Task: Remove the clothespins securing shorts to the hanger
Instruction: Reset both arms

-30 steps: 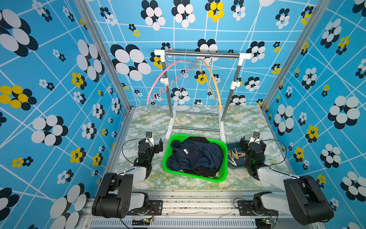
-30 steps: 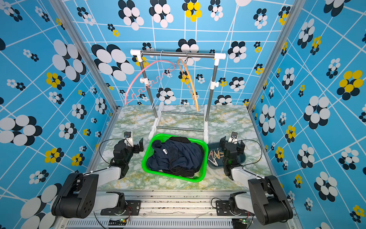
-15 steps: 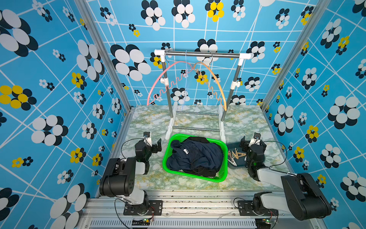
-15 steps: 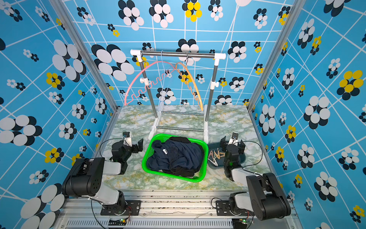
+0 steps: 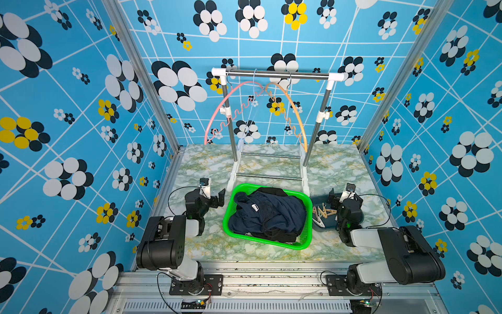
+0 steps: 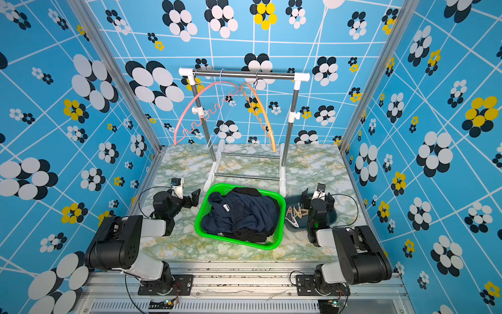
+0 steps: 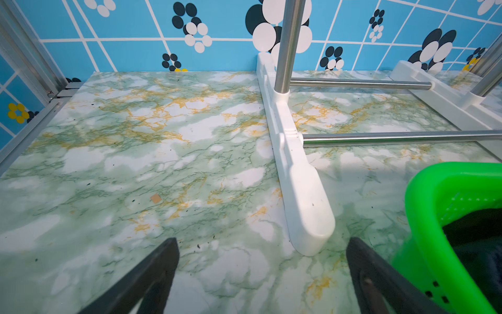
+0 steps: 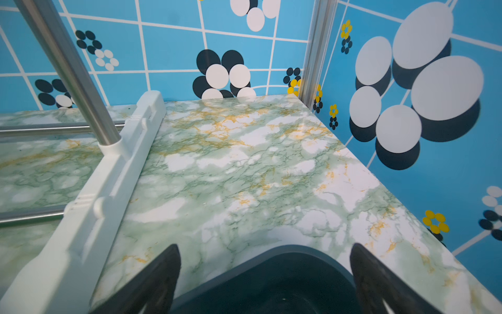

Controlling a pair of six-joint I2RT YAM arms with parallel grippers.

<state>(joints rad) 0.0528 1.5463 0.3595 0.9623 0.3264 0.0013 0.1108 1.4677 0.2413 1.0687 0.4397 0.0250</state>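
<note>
Low over the marble table, the left gripper is hovering with its jaws spread wide and nothing between them. The white foot of the rack is lying just ahead of it, and the green basket is sitting close against its inner finger. The shorts are lying heaped in that basket, navy over black, with no pin visible on them. The right gripper is likewise gaping and carrying nothing, and is hanging over the dark tray, where the clothespins are lying loose, just inward of it. Well beyond both grippers, 3 coloured hangers, a pink hanger, a pale blue hanger and an orange hanger, are hanging bare from the rack's top bar, so the job is looking finished. The risk now is a careless move. A sideways sweep by the left arm could hook the basket rim or knock the rack foot, and a dip by the right could scatter the pins.
</note>
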